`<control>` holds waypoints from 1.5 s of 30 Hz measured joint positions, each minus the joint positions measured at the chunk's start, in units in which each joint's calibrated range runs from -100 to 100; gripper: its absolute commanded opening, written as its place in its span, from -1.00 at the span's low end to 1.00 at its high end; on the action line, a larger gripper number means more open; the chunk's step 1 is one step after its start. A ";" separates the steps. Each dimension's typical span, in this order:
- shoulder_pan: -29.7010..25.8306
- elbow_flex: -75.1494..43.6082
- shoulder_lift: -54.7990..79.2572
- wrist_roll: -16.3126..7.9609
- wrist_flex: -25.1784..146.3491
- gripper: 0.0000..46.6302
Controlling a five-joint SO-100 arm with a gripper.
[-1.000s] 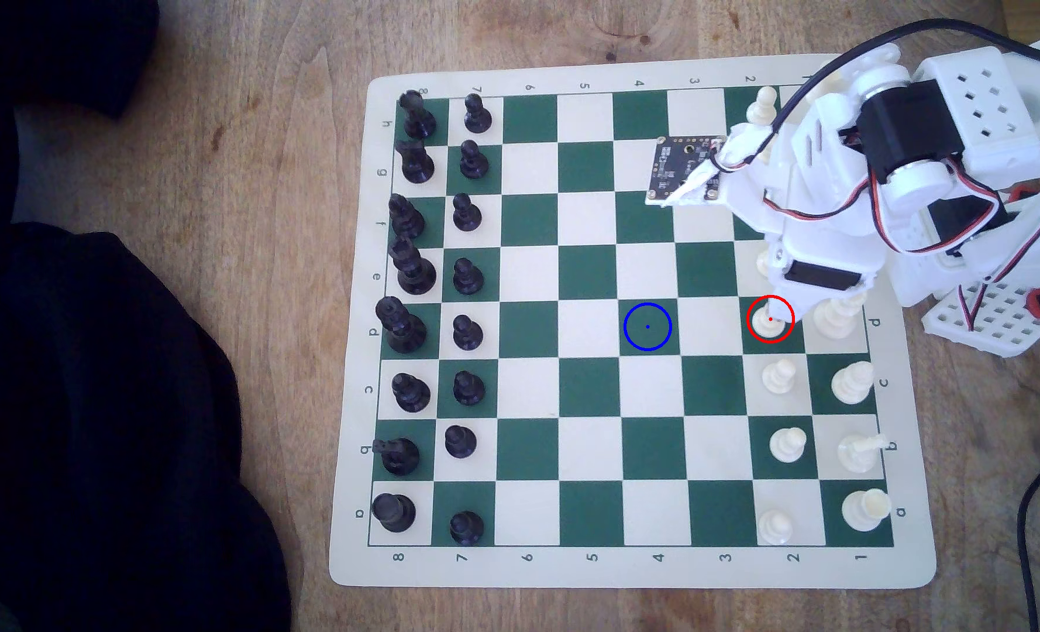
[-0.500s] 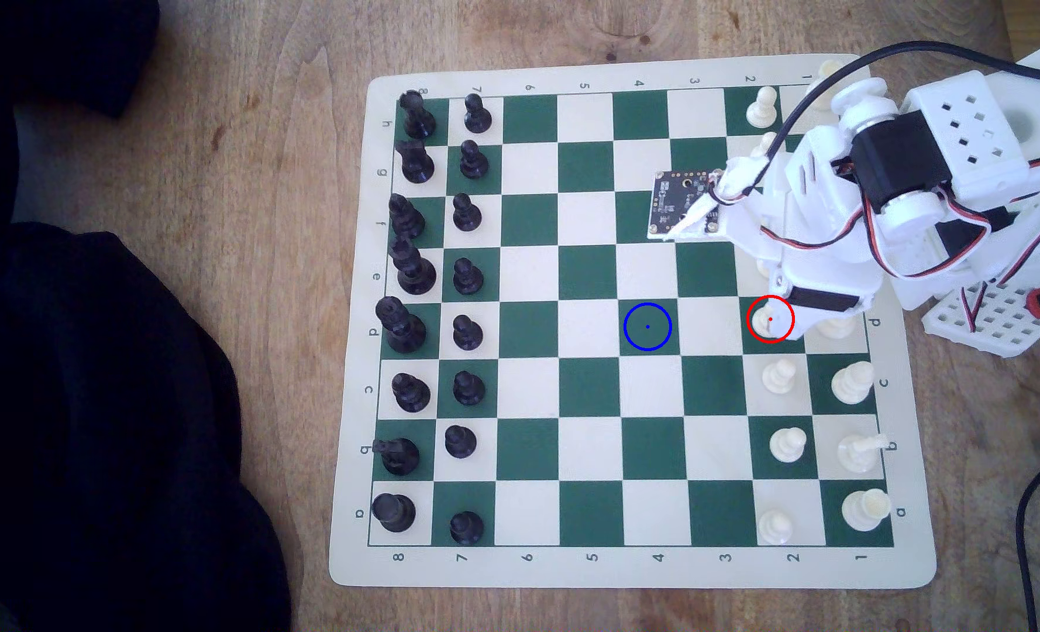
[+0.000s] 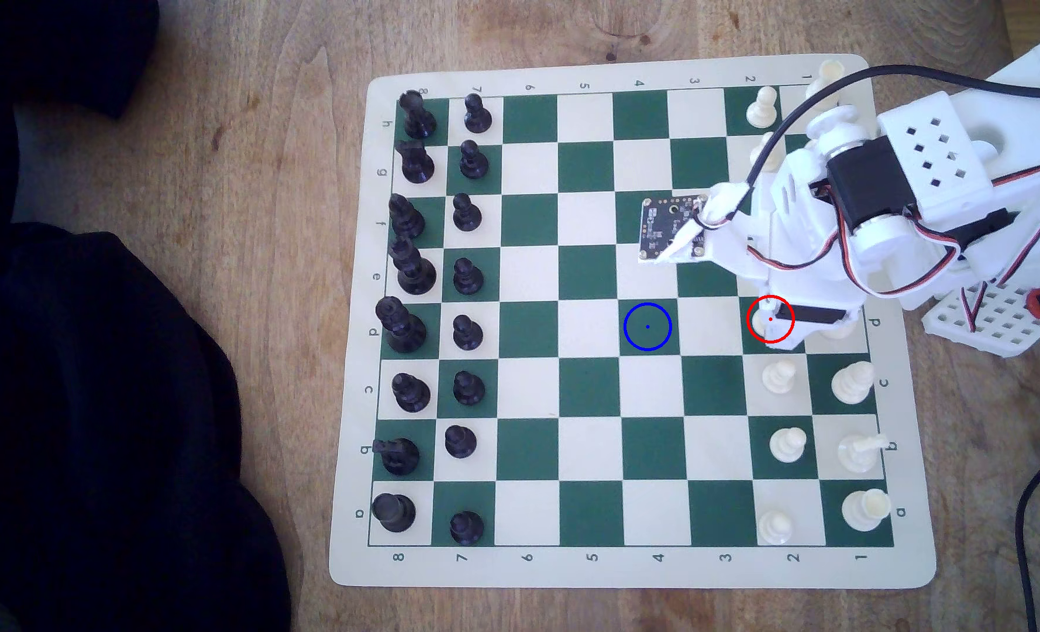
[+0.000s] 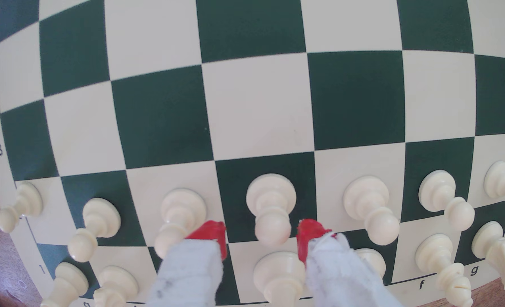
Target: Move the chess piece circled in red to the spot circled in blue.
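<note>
In the exterior view, a green and cream chess board [image 3: 590, 571] lies flat on a brown wooden desk [image 3: 262, 182]. Its edge has the numbers 8 down to 1 and the letters a to h. A dark cloth [image 3: 110, 425] lies on the desk at the exterior view's left. Black pieces [image 3: 469, 334] stand in two rows at the left of the board, and white pieces at the right. The white arm [image 3: 906, 182] reaches in from the right, with red and black wires on it. The chess piece [image 3: 759, 325] stands on the green square with the red ring, in row d, column 2, partly hidden by the arm. The spot [image 3: 647, 326] is a green square with a blue ring, in row d, column 4, two squares to the left.

In the wrist view, the numbers 5, 4, 3, 1 and the letters f, g can be read. The chess piece [image 4: 272, 206] stands straight up on its round base, ball head on top. The fingers [image 4: 261, 236] are spread apart, one red tip [image 4: 213, 236] on each side of the head, not touching it.
</note>
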 measured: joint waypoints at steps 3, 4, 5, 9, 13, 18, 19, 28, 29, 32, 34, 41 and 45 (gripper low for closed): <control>0.66 0.45 1.17 0.29 -1.12 -0.44; 0.66 0.45 1.51 0.29 -1.51 -0.44; 0.44 0.72 1.84 0.29 -1.99 -0.44; 0.96 1.17 2.51 0.34 -3.11 -0.45; 0.81 1.17 3.85 0.29 -4.06 -0.52; 0.81 1.17 4.11 0.29 -4.22 -0.53; 0.81 1.17 4.11 0.29 -4.22 -0.53; 0.81 1.17 4.11 0.29 -2.87 -0.75; 0.81 1.17 4.11 0.29 -2.87 -0.79; 0.66 1.17 4.02 0.29 -1.99 -0.88; 0.22 1.17 3.60 0.29 -1.51 -0.89; -0.15 -0.36 -1.59 0.29 5.10 -0.89; 0.74 -9.04 -2.85 0.49 12.51 -0.89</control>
